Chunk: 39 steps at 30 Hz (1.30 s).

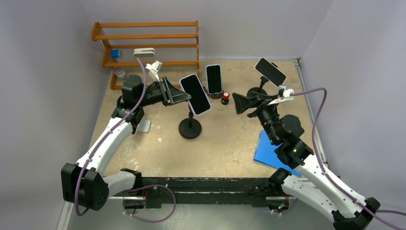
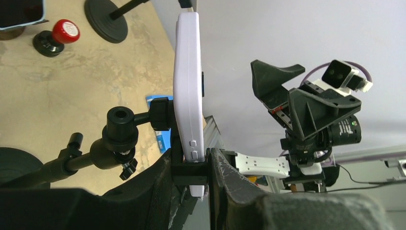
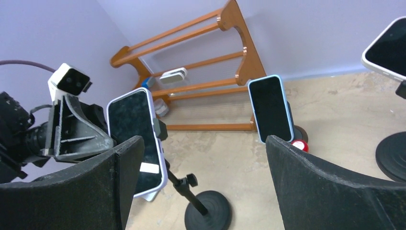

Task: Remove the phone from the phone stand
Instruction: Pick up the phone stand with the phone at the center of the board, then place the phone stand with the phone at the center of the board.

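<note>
Gripping the phone (image 1: 195, 94), the left hand (image 1: 184, 96) reaches in from the left side of the bench (image 1: 158, 153), its two fingers clenched on the handset. The left wrist view shows the phone (image 2: 187, 72) edge-on, a white case with side buttons. There the left hand (image 2: 190, 172) has one of its fingers (image 2: 239, 191) pressed on each side of the case, at the end nearest the camera. The black clamp of the phone stand (image 2: 119, 132) wraps the case nearer its middle.

The phone sits in that clamp, tilted and raised above the bench on the thin stem of the phone stand (image 1: 190, 128). The stand's round black base rests near the middle of the bench. From the right wrist, the phone (image 3: 131, 117) shows its dark screen above the phone stand (image 3: 208, 215).

The right hand (image 1: 239, 103) hangs to the right of the phone and apart from it, its fingers spread wide with nothing between them. In its own camera the right hand (image 3: 205, 143) frames the scene with one dark finger at each lower corner.

Farther back, a blue-cased phone (image 1: 214, 79) stands upright on its own mount, with a small red-capped object (image 1: 225, 97) just to its right. A third phone (image 1: 270, 71) is held on another stand at the far right. A blue sheet (image 1: 268, 148) lies flat on the bench beside the right arm. A wooden rack (image 1: 148, 43) stands against the far wall on the left.
</note>
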Each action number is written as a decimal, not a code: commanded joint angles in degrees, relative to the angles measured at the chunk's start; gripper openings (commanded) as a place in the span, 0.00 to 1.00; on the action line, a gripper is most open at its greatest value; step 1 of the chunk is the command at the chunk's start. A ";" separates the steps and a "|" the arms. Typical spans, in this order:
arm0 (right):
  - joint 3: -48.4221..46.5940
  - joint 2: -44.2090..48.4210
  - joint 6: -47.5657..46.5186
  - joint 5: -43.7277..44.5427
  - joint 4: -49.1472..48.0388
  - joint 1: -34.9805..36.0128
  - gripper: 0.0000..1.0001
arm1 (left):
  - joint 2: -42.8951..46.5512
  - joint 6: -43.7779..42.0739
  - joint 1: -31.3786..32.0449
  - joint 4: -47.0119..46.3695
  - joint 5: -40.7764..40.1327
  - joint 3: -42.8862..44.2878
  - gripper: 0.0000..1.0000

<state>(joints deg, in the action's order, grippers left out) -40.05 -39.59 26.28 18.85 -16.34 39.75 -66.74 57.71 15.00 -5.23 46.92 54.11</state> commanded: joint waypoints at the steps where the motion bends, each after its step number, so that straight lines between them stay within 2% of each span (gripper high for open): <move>1: -3.16 0.76 -0.17 -2.85 -2.28 0.33 0.99 | 3.94 1.73 0.12 -14.16 5.59 0.98 0.00; 9: -3.44 0.77 -3.09 -10.06 -3.02 0.31 0.99 | 3.45 3.70 1.66 -17.64 8.98 -1.17 0.00; 17: -5.81 -2.32 -4.60 -13.02 -1.70 0.35 0.99 | 3.90 4.97 1.95 -18.89 12.24 -3.34 0.00; 25: -13.45 -9.85 -3.86 -10.10 7.40 0.31 0.99 | 4.28 2.04 1.96 -16.21 12.48 -5.10 0.00; 27: -15.42 -12.30 -5.43 -6.46 9.97 0.39 0.99 | 4.69 0.21 1.96 -13.99 11.90 -4.93 0.00; 30: -18.81 -15.45 -4.93 -5.76 15.10 0.39 0.99 | 5.73 -3.00 1.96 -9.04 10.20 -4.12 0.00; 33: -20.77 -16.73 -4.84 -6.40 18.01 0.42 0.99 | 6.54 -5.90 1.96 -3.73 8.23 -2.98 0.08; 39: -23.47 -17.67 -5.91 -7.16 20.68 0.41 0.99 | 7.69 -7.68 1.96 0.07 6.62 -2.37 0.22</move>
<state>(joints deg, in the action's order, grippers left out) -59.24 -57.49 22.04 11.00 2.39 39.77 -61.23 53.45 16.69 -5.58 55.05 48.27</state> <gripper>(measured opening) 0.987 0.263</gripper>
